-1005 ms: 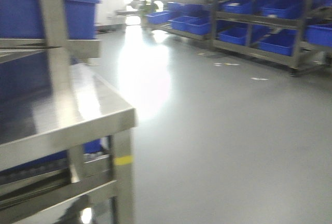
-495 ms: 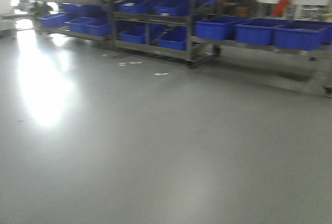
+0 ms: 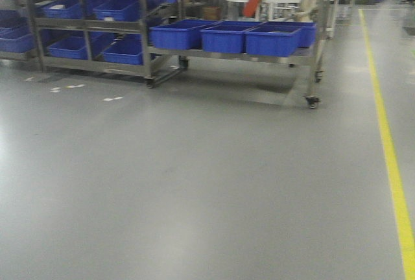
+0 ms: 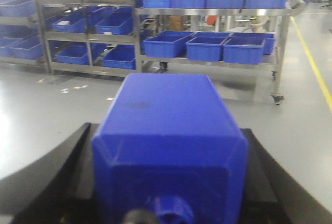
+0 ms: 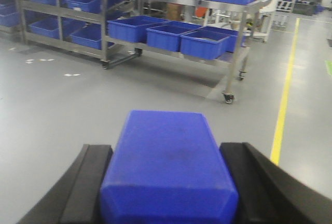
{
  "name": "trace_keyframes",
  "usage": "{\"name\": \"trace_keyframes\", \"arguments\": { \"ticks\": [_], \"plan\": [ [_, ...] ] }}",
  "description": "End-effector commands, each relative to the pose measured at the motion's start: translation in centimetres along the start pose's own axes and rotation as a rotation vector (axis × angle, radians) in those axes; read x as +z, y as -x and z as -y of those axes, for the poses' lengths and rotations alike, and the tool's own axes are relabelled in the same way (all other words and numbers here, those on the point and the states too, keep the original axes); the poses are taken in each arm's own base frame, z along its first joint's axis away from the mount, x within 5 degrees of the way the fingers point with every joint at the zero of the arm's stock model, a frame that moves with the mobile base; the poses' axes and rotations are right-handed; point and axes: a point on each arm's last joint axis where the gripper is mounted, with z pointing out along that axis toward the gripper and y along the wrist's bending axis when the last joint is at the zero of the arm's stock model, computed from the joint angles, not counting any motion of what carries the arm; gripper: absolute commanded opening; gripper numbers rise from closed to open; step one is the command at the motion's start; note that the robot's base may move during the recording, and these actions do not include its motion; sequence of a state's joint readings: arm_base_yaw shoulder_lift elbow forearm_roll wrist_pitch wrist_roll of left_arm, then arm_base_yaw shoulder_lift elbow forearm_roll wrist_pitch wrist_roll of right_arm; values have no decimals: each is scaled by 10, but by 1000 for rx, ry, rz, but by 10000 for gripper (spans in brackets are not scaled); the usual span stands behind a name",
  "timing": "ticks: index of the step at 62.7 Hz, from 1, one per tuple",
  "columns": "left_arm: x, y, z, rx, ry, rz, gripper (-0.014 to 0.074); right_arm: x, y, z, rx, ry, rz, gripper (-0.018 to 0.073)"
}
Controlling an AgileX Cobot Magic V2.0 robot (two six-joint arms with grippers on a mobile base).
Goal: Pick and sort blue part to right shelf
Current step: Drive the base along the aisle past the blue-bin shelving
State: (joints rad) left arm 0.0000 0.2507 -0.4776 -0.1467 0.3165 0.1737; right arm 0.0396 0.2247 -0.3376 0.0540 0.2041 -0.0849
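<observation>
My left gripper [image 4: 166,182] is shut on a blue part [image 4: 168,130], a bottle-shaped block with its short knob toward the camera. The black fingers [image 4: 57,182] press both of its sides. My right gripper [image 5: 170,182] is shut on a second blue part [image 5: 168,156], held between black fingers [image 5: 88,182]. Both are carried above the grey floor. A stainless steel rack [image 3: 311,59] on casters with large blue tubs [image 3: 269,39] stands ahead across the floor. It also shows in the left wrist view [image 4: 282,42] and the right wrist view [image 5: 236,42]. Neither gripper shows in the front view.
More steel racks [image 3: 146,40] with blue tubs run along the back left. A yellow floor line [image 3: 391,157] runs along the right side. Small white marks [image 3: 111,99] lie on the floor near the left racks. Open grey floor lies between me and the racks.
The front view has swung to the right. The steel table at the left has left the view, the racks have slid leftward, and the yellow line has come into view.
</observation>
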Motion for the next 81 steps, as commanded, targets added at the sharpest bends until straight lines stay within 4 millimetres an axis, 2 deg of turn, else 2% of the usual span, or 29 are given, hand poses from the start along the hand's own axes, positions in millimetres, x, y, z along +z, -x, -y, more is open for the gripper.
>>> {"name": "trace_keyframes", "arguments": {
  "ticks": [1,81],
  "plan": [
    [-1,17,-1,-9,13,110,331,-1,17,2,-10,-17,110,426],
    [-1,17,-1,-9,13,110,331,-1,17,2,-10,-17,110,426]
  ]
}}
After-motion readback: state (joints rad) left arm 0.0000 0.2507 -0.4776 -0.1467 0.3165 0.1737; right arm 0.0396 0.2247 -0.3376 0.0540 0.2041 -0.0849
